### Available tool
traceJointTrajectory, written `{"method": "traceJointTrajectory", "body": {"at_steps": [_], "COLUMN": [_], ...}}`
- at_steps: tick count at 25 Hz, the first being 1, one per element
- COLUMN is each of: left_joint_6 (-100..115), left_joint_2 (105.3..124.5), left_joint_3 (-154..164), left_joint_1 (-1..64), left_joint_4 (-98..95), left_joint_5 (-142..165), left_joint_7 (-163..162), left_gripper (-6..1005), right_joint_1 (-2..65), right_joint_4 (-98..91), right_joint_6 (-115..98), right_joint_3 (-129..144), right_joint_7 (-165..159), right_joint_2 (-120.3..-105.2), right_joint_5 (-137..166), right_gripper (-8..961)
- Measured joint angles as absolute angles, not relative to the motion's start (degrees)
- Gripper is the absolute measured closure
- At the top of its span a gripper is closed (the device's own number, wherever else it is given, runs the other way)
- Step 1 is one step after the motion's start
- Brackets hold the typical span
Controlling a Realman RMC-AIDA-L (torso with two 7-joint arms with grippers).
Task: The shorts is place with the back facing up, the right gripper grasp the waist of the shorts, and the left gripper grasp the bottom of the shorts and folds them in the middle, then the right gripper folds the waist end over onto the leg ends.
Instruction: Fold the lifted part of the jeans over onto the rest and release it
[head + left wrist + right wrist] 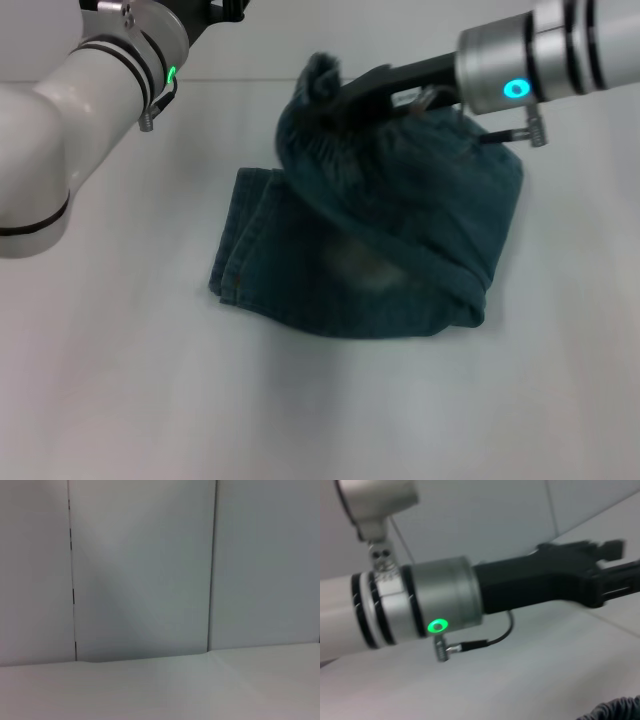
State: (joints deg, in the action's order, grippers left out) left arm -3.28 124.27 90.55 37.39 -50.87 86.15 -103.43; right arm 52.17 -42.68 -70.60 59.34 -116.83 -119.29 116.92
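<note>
- A pale white table [120, 400] before grey wall panels carries the blue-green washed denim shorts [380, 270], lying mid-table, already doubled.
- The black two-fingered right gripper [335, 100] pinches the raised elastic waist [320, 75]; carry it low and level toward the leg hems [235, 270].
- The black left gripper on its silver cuff [605, 572] hangs apart near the wall, its grip unreadable.

We are seeing a plain white surface [320, 420] stretching across the left wrist view, we are noticing a pale panelled wall [140, 570] rising behind it, dark vertical seams [214, 565] dividing the wall into panels
</note>
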Motion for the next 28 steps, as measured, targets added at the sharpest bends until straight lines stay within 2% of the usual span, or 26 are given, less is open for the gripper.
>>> {"method": "traceJointTrajectory", "body": {"at_steps": [12, 26, 28], "left_joint_6": [-2.85, -2.89, -2.89], "left_joint_2": [124.44, 124.54, 124.53], "left_joint_3": [91.64, 94.13, 94.19], "left_joint_1": [37.44, 37.99, 38.31], "left_joint_4": [-50.74, -50.01, -49.62], "left_joint_5": [87.33, 87.37, 87.37], "left_joint_7": [-103.36, -103.36, -103.37], "left_gripper": [416, 404, 402], "right_joint_1": [58.38, 57.79, 56.8], "right_joint_4": [-33.81, -35.02, -36.81], "right_joint_6": [-70.01, -65.89, -64.77], "right_joint_3": [66.61, 70.28, 70.34], "right_joint_7": [-117.72, -120.56, -120.23], "right_joint_2": [-119.79, -119.6, -119.58], "right_joint_5": [116.87, 119.87, 120.39], "right_gripper": [757, 742, 671]}}
